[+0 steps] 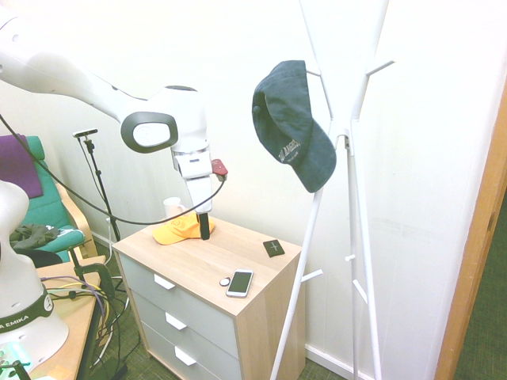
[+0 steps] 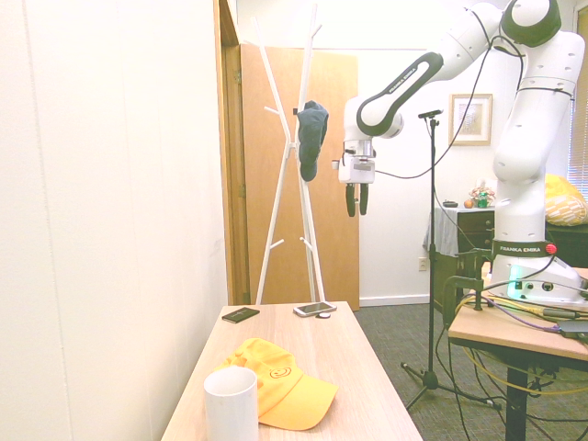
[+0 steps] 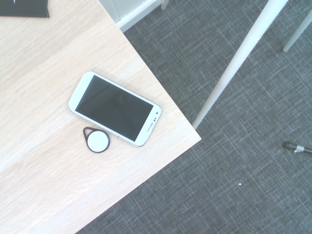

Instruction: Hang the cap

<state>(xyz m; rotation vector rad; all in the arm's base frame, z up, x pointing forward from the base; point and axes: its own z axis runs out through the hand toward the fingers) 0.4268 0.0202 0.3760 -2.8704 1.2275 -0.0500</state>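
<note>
Hanging on the white metal coat rack (image 1: 363,198), the dark teal fabric baseball cap (image 1: 295,119) could slip (my guess) if the white two-finger gripper (image 2: 356,199), jaws apart and empty, knocks its peg.

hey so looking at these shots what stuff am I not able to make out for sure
- Lettering on the dark cap: too small to read, first exterior view.
- The peg under that cap: covered by its fabric, both exterior views.
- Inside of the white mug: cut off by the bottom edge and hidden by its wall, second exterior view.
- Dark card: cropped by the picture's edge, wrist view.
</note>
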